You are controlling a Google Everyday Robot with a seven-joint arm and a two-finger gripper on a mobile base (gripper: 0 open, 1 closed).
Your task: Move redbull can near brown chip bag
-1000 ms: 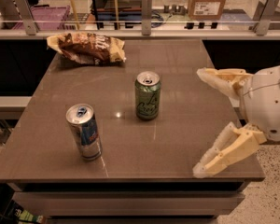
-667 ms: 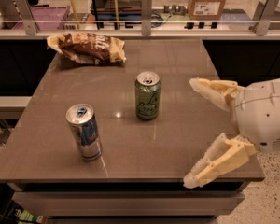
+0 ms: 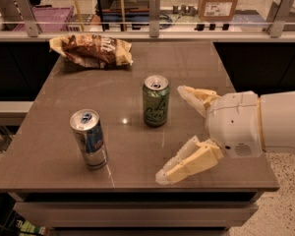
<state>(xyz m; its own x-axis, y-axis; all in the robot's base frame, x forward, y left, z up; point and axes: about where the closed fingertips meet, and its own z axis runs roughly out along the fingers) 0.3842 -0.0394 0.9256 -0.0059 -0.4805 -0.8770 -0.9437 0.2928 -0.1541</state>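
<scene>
The redbull can (image 3: 89, 139) stands upright near the front left of the brown table (image 3: 54, 97). It is slim and silver with blue markings. The brown chip bag (image 3: 92, 50) lies at the table's far left corner. My gripper (image 3: 170, 132) comes in from the right, low over the front right part of the table. Its two cream fingers (image 3: 187, 162) are spread wide apart and hold nothing. It is well to the right of the redbull can and just right of the green can.
A green can (image 3: 155, 101) stands upright in the middle of the table, between my gripper and the chip bag. A glass rail with metal posts (image 3: 154, 7) runs behind the table. A cardboard box (image 3: 217, 3) sits beyond it.
My gripper has moved left across the table toward the cans, with its fingers still spread. The cans and the bag have not moved.
</scene>
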